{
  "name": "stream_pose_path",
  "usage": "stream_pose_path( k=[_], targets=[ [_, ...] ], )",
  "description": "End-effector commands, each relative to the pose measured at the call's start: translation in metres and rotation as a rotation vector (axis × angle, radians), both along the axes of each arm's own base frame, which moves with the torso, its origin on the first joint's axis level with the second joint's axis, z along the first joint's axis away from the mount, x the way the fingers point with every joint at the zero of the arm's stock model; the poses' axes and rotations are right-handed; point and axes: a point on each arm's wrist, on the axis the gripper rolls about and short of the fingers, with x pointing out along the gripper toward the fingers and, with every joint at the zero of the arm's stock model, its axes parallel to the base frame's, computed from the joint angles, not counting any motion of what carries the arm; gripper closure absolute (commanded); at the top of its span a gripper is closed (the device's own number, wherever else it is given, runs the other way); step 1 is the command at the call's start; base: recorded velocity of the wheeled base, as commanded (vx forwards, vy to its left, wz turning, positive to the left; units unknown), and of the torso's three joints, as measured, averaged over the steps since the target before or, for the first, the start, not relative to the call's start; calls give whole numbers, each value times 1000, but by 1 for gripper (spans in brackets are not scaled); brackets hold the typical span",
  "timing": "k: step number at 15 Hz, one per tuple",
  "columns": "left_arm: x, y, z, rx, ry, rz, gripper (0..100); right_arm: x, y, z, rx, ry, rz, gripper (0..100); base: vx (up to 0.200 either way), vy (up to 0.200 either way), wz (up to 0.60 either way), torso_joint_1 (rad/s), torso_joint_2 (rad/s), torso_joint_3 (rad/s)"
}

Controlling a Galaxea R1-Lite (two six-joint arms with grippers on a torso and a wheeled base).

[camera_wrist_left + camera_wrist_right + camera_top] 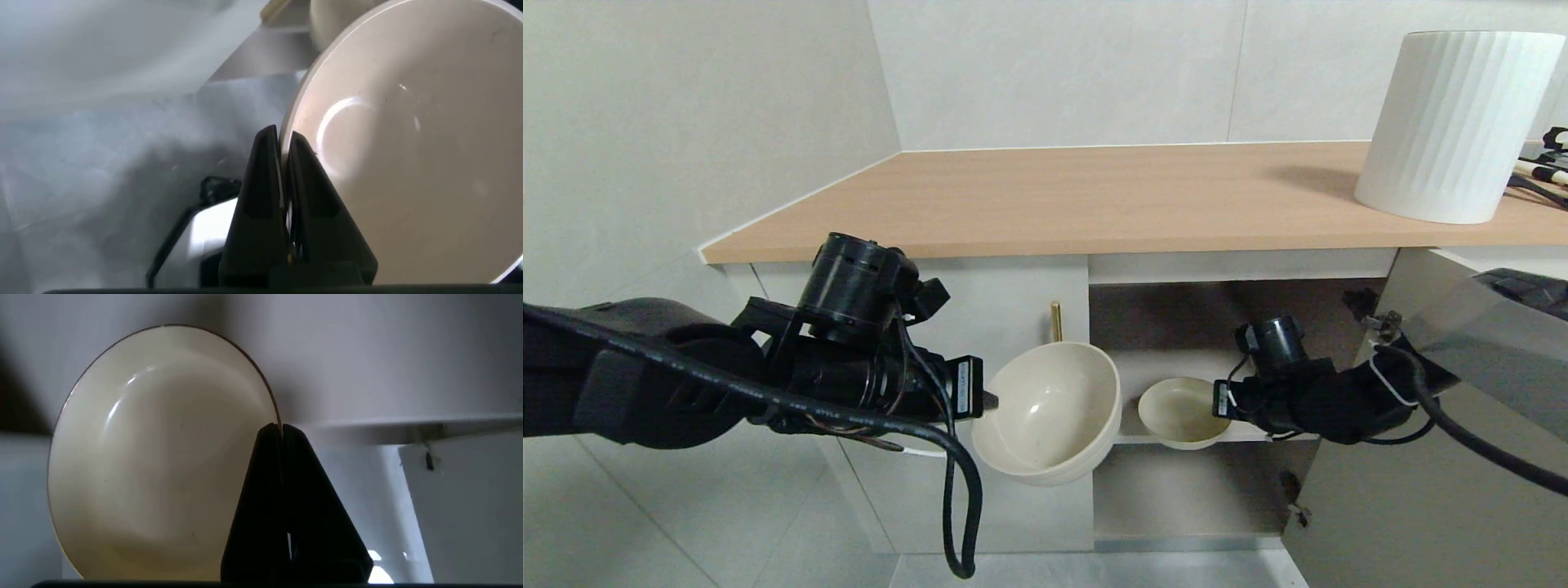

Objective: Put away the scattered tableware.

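Note:
My left gripper (pixel 987 400) is shut on the rim of a large cream bowl (pixel 1045 412), held tilted in the air in front of the open cabinet. In the left wrist view its fingers (pixel 282 175) pinch that large bowl (pixel 417 139) at the rim. My right gripper (pixel 1219 400) is shut on the rim of a smaller cream bowl (pixel 1180 411), which I hold in the air at the front of the cabinet's middle shelf (pixel 1241 437). The right wrist view shows the small bowl (pixel 155 457) pinched at its edge by my right gripper (pixel 280 437).
A wooden countertop (pixel 1054 196) runs above the cabinet, with a white ribbed cylinder (pixel 1450 122) at its right. The cabinet's right door (pixel 1462 408) stands open. A brass handle (pixel 1055 320) sticks out of the closed left door. Grey floor lies below.

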Motion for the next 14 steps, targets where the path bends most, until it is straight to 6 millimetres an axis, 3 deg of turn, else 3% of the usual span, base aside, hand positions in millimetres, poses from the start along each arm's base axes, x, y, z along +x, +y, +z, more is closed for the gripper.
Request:
stream_pose_path(
  k=[1, 3, 14],
  targets=[
    [-2, -2, -3, 9, 6, -13, 100, 12, -2, -28, -22, 14, -47, 100, 0, 0, 0, 0, 0, 0],
    [-3, -3, -4, 15, 7, -23, 100, 22, -6, -38, -39, 8, -85, 100, 0, 0, 0, 0, 0, 0],
    [-2, -4, -7, 20, 16, -25, 100, 48, -15, -56, -38, -14, -170, 100, 0, 0, 0, 0, 0, 0]
  ],
)
